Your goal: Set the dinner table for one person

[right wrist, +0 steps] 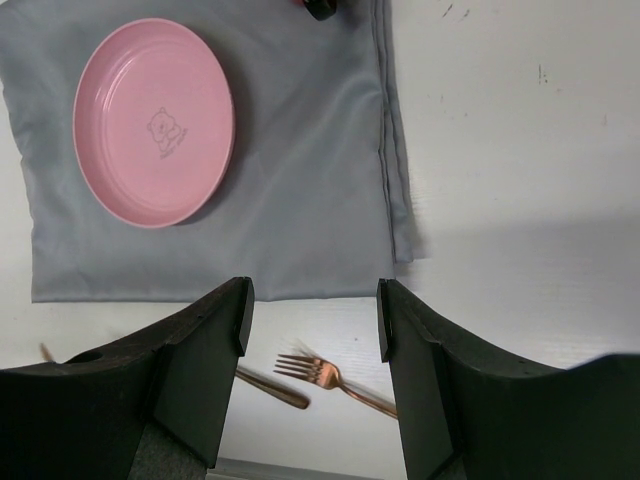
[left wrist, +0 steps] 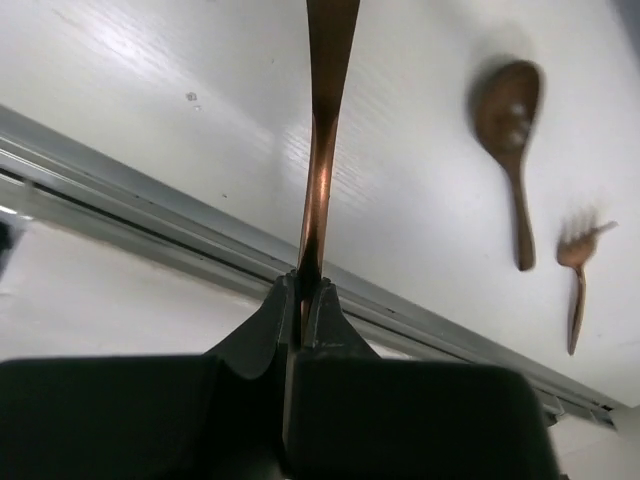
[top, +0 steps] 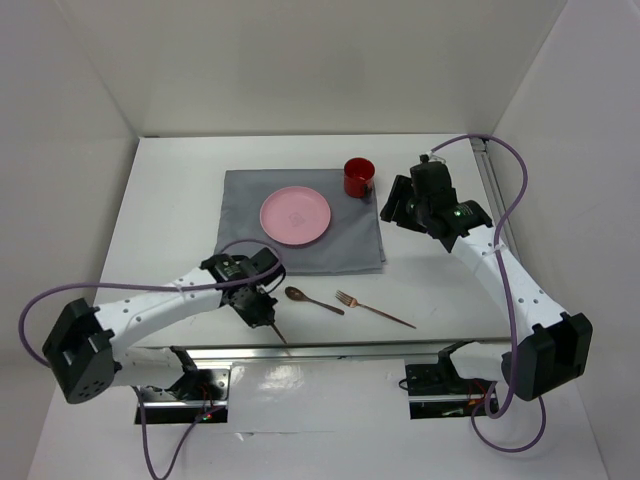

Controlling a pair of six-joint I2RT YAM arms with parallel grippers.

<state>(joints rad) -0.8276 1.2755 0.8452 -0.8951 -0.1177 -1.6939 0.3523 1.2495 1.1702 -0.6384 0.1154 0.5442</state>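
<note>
My left gripper (top: 263, 312) (left wrist: 305, 285) is shut on a thin copper knife (left wrist: 318, 170), held tilted above the near part of the white dinner table (top: 170, 200); the knife (top: 279, 332) points toward the metal rail. A copper spoon (top: 312, 300) (left wrist: 510, 130) and a copper fork (top: 375, 310) (left wrist: 578, 280) (right wrist: 320, 372) lie on the table in front of the grey cloth (top: 240, 200) (right wrist: 300, 180). A pink plate (top: 295, 215) (right wrist: 155, 120) and a red mug (top: 359, 177) rest on the cloth. My right gripper (top: 395, 205) (right wrist: 312, 315) is open and empty, raised just right of the cloth.
A metal rail (top: 350, 350) (left wrist: 120, 190) runs along the table's near edge, and another runs down the right side (top: 492, 190). White walls close in the back and both sides. The right arm's purple cable (top: 515, 190) loops above the right edge.
</note>
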